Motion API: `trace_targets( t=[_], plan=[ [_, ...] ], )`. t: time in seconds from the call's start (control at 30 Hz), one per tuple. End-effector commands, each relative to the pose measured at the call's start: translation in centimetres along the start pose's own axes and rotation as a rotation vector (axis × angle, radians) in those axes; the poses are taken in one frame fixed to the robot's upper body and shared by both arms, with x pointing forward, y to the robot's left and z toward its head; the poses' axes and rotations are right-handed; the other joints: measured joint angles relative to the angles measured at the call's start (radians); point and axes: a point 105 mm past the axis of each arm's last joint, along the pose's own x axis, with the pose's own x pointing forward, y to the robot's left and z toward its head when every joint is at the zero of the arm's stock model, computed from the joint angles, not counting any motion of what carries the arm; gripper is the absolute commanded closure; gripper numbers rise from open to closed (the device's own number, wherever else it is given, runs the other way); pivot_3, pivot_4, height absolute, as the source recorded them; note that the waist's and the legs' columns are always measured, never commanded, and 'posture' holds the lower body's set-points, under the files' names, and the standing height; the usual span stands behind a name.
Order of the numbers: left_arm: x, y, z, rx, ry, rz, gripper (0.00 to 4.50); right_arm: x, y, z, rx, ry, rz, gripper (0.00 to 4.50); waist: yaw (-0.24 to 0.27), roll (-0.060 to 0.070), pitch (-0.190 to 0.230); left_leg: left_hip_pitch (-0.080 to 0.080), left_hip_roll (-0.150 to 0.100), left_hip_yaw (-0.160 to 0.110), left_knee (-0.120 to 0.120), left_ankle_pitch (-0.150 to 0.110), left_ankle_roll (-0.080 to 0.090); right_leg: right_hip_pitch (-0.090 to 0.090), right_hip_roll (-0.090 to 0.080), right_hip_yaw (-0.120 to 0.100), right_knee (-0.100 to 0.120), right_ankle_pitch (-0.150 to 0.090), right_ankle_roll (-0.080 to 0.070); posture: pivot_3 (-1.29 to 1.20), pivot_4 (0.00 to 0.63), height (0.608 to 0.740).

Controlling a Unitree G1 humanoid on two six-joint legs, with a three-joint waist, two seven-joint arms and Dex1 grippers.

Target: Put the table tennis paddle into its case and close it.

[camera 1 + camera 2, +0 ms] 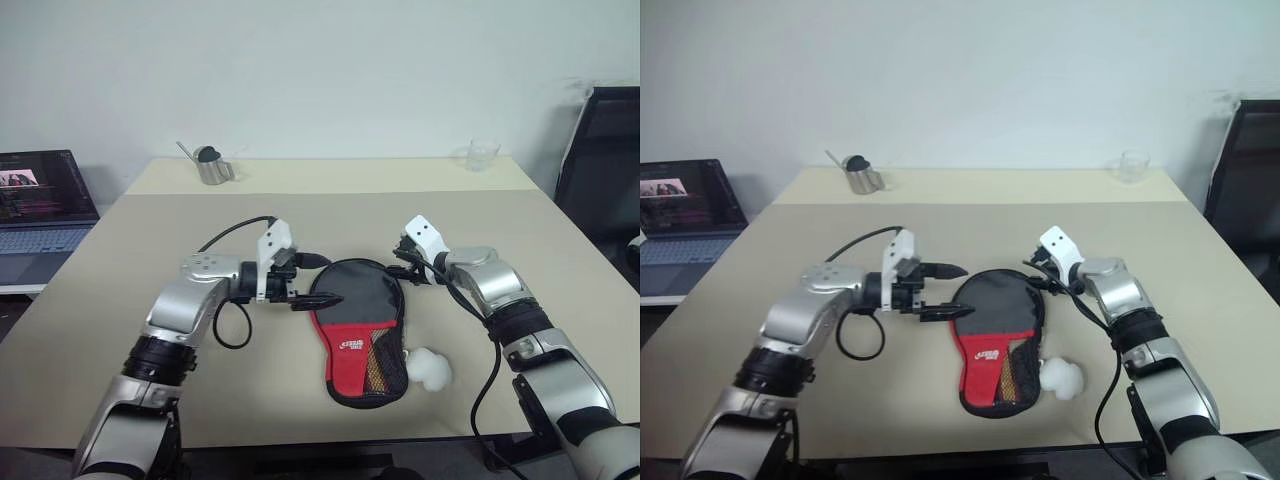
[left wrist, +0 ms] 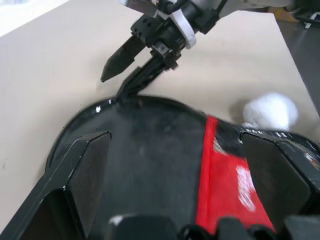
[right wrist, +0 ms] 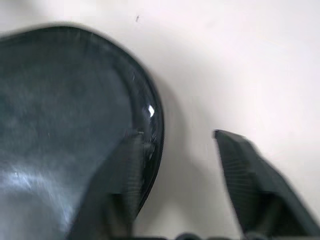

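The case (image 1: 358, 330) lies flat near the middle of the beige surface (image 1: 140, 240), its red panel carrying a small white logo too tiny to read. The table tennis paddle is hidden, so I cannot tell whether it is inside. A white ball charm (image 1: 428, 368) sits just beside the case's narrow end. The left end effector (image 1: 312, 281) stands spread wide at the case's left edge, empty. The right end effector (image 3: 175, 170) is parted at the opposite rim, gripping nothing. A metal cup (image 1: 212, 167), a clear glass (image 1: 482, 154) and a laptop (image 1: 42, 205) stand well apart.
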Motion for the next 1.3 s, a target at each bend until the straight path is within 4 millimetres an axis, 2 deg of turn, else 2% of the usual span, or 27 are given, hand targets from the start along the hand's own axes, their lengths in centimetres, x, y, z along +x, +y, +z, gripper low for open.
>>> trace_targets(
  t=[0.03, 0.17, 0.23, 0.33, 0.43, 0.53, 0.63, 0.87, 1.03, 1.3],
  plan=[
    [1.9, 1.4, 0.8, 0.062, -0.009, 0.045, 0.0, -2.7, -0.7, 2.5, -0.005, -0.085, -0.028, 1.41, 0.001, 0.0, 0.0, 0.0, 0.0, 0.0, 0.0, 0.0, 0.0, 0.0, 0.0, 0.0, 0.0, 0.0, 0.0, 0.0, 0.15, 0.74],
    [3.8, 1.9, 0.3, 0.058, 0.0, 0.036, 0.0, -6.2, -0.9, 2.9, -0.027, -0.103, -0.038, 1.41, 0.002, 0.0, 0.0, -0.001, -0.001, 0.0, 0.0, 0.0, 0.0, 0.0, 0.0, 0.0, -0.001, 0.0, 0.001, 0.0, 0.15, 0.74],
    [4.8, 2.0, -0.5, 0.047, 0.009, 0.026, 0.0, -8.7, -0.9, 2.2, -0.073, -0.089, -0.024, 1.41, 0.003, 0.0, 0.0, -0.001, -0.001, 0.0, 0.0, 0.0, 0.0, 0.0, 0.0, 0.0, -0.001, 0.0, 0.001, 0.0, 0.15, 0.74],
    [6.4, 1.7, -1.7, 0.033, 0.028, 0.004, 0.0, -11.9, -0.1, 0.1, -0.132, -0.035, 0.048, 1.41, 0.007, 0.0, 0.0, -0.003, -0.001, 0.0, 0.0, 0.0, 0.0, 0.0, 0.0, -0.001, -0.003, -0.001, 0.002, 0.0, 0.15, 0.74],
    [7.3, 1.0, -2.9, 0.02, 0.047, -0.025, 0.0, -13.7, 1.3, -1.3, -0.166, -0.01, 0.134, 1.41, 0.001, -0.002, 0.001, -0.004, -0.002, -0.001, 0.0, 0.0, 0.0, 0.0, 0.0, -0.002, -0.005, -0.001, 0.002, 0.0, 0.15, 0.74],
    [7.7, 1.2, -3.9, 0.008, 0.065, -0.01, 0.0, -14.9, 3.5, -2.0, -0.196, -0.016, 0.264, 1.41, -0.006, -0.003, 0.002, -0.002, -0.002, -0.002, 0.0, 0.0, 0.0, 0.0, 0.001, -0.001, -0.003, -0.001, 0.002, 0.0, 0.15, 0.74],
    [7.8, 1.1, -4.9, 0.007, 0.097, -0.011, 0.0, -15.2, 5.1, -2.7, -0.201, 0.001, 0.333, 1.41, -0.008, -0.004, 0.003, 0.0, -0.002, -0.004, 0.0, 0.0, 0.0, 0.0, 0.002, -0.001, -0.001, -0.001, 0.002, 0.0, 0.15, 0.74],
    [7.6, 0.5, -7.4, -0.02, 0.147, -0.009, 0.0, -13.8, 7.9, -3.8, -0.193, 0.017, 0.428, 1.41, -0.007, -0.005, 0.003, 0.006, -0.002, -0.004, 0.0, 0.0, 0.0, 0.006, 0.002, 0.0, 0.0, -0.001, 0.002, 0.0, 0.15, 0.74],
    [7.8, -0.3, -8.5, -0.027, 0.169, -0.016, 0.0, -13.0, 8.6, -5.5, -0.218, 0.081, 0.45, 1.41, -0.006, -0.005, 0.003, 0.006, -0.002, -0.004, 0.0, 0.0, 0.0, 0.006, 0.002, 0.0, -0.001, -0.001, 0.002, 0.0, 0.15, 0.74],
    [7.9, -0.2, -8.4, -0.029, 0.166, -0.003, 0.0, -12.3, 9.4, -6.6, -0.23, 0.113, 0.489, 1.41, -0.002, -0.005, 0.003, 0.009, -0.002, -0.004, 0.0, 0.0, 0.0, 0.01, 0.002, 0.0, -0.001, -0.001, 0.002, 0.0, 0.15, 0.74]
  ],
)
